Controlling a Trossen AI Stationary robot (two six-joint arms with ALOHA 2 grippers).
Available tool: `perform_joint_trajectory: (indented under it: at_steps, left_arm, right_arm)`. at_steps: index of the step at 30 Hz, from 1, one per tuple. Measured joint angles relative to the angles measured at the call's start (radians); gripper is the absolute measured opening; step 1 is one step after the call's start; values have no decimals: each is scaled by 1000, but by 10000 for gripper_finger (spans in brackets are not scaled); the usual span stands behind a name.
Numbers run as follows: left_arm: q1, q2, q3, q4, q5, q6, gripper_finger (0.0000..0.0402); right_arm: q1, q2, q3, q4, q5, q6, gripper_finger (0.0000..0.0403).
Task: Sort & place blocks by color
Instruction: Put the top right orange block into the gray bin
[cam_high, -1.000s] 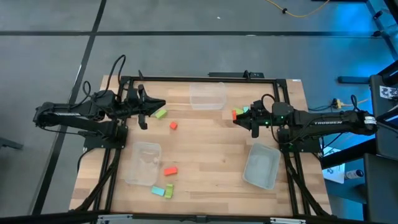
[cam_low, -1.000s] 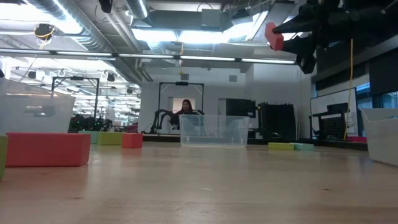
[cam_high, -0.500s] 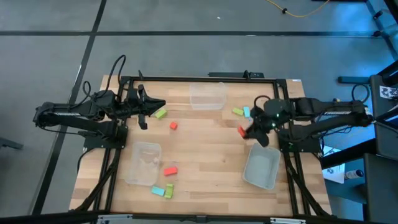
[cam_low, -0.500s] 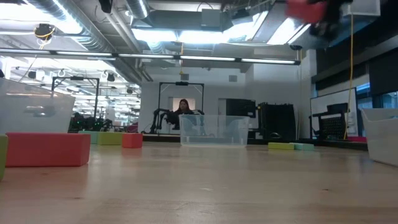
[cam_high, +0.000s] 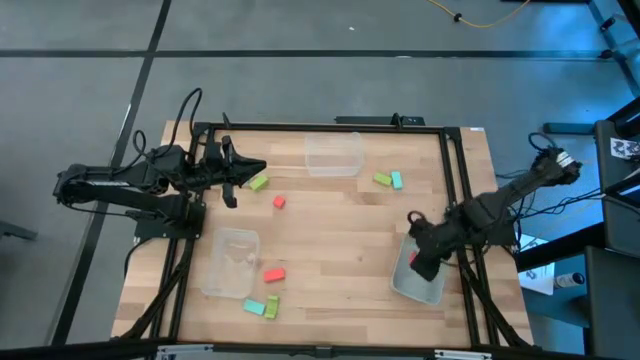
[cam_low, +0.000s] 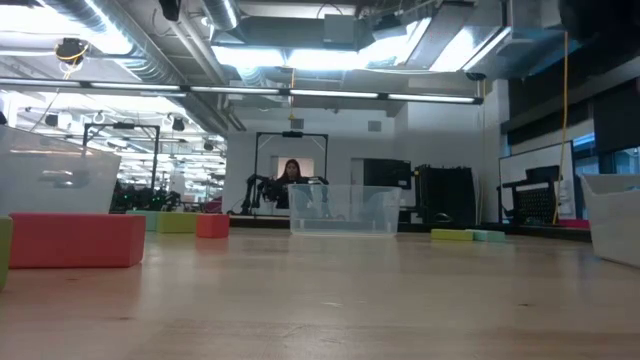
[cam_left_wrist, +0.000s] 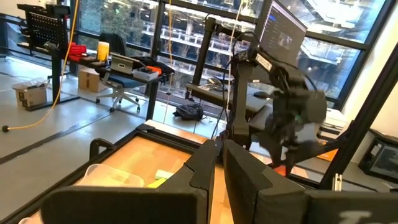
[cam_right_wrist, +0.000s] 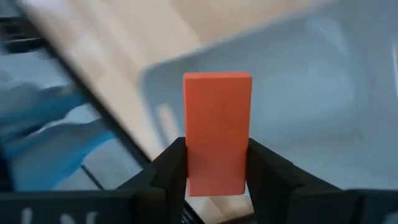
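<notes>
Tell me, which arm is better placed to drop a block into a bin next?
The right. Its hand grips a red-orange block directly over the grey bin on its side. The left hand waits empty at the table's far left.

Three bins (cam_high: 334, 155); eight blocks (cam_high: 274, 273) visible.

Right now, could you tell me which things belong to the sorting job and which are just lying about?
Job: red block in right tool; loose blocks; three bins.
Lying about: left tool, waiting; yellow cable on the floor; person in the background.
</notes>
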Motion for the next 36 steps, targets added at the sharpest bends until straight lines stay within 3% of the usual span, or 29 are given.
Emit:
perform_joint_trajectory:
  at_steps: [11, 27, 36]
  left_arm:
    - [0, 0, 0, 0, 0, 0, 27]
    - [0, 0, 0, 0, -2, 1, 27]
    - [0, 0, 0, 0, -2, 1, 27]
  right_arm:
    - [59, 167, -117, 140, 100, 545, 132]
    - [93, 333, -118, 163, 92, 641, 133]
    - [93, 363, -118, 177, 92, 640, 169]
